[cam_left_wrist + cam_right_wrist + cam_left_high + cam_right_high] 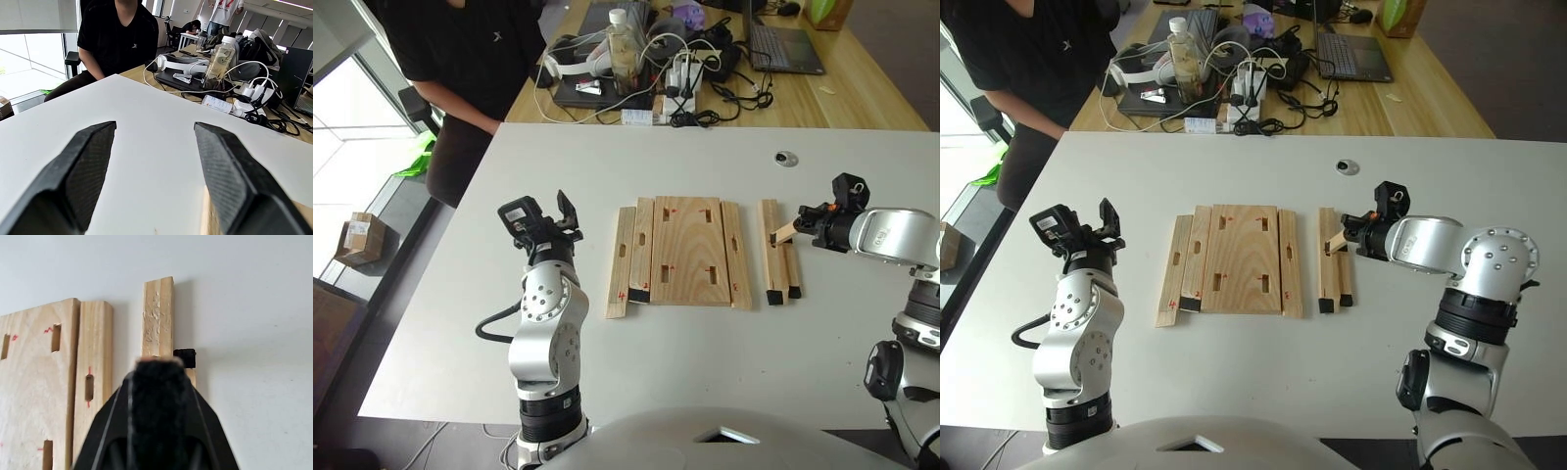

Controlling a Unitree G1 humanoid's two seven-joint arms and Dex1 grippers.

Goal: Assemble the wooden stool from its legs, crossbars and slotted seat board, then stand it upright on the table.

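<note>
You're pinching a wood stick [782, 233] w/ right gripper [795, 227] at seat board's [685, 252] 3 o'clock, left gripper [566, 217] jaws spread, so imo lifting slow's best.

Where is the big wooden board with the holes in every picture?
Left eye: seat board in the middle of the white table.
Right eye: board left of middle.
Left wrist: a wood edge, piece unclear.
Right wrist: board beside the slotted strip.
Shared landmark: the white table.

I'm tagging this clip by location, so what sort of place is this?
Likely an office or lab: a white table with stool parts, a wooden desk behind it holding a laptop, cables and headphones.
</note>
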